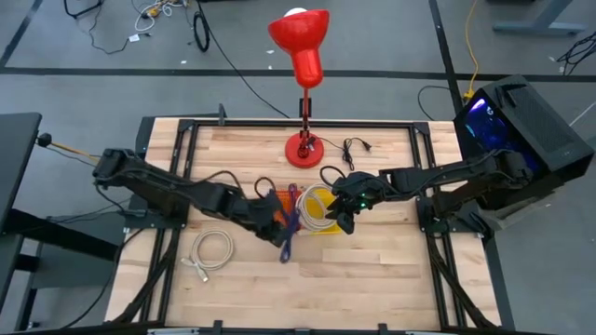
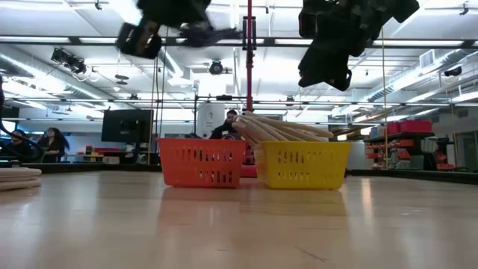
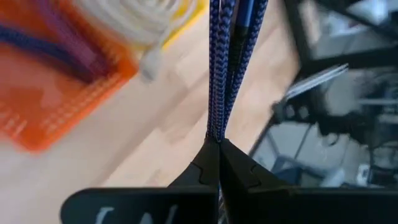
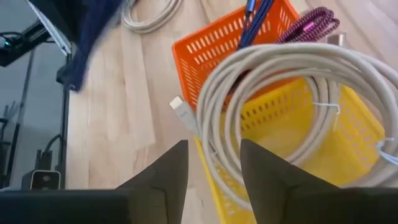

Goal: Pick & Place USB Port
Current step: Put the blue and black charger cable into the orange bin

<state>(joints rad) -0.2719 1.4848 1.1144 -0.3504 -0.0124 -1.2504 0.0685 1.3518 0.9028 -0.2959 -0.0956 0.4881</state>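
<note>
Two dark, slender jointed arms, black cabling, wedge-shaped matte black gripper fingers (image 4: 171, 171).

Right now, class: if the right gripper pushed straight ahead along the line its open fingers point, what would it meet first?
Most likely the coiled beige cable heaped in the yellow plastic basket. In the right wrist view the right gripper has that coil directly ahead between its open fingers; how far off is unclear.

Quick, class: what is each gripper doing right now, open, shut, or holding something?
Left gripper: shut on the blue braided cable.
Right gripper: open, holding nothing, above the coiled beige cable in the yellow basket.
</note>
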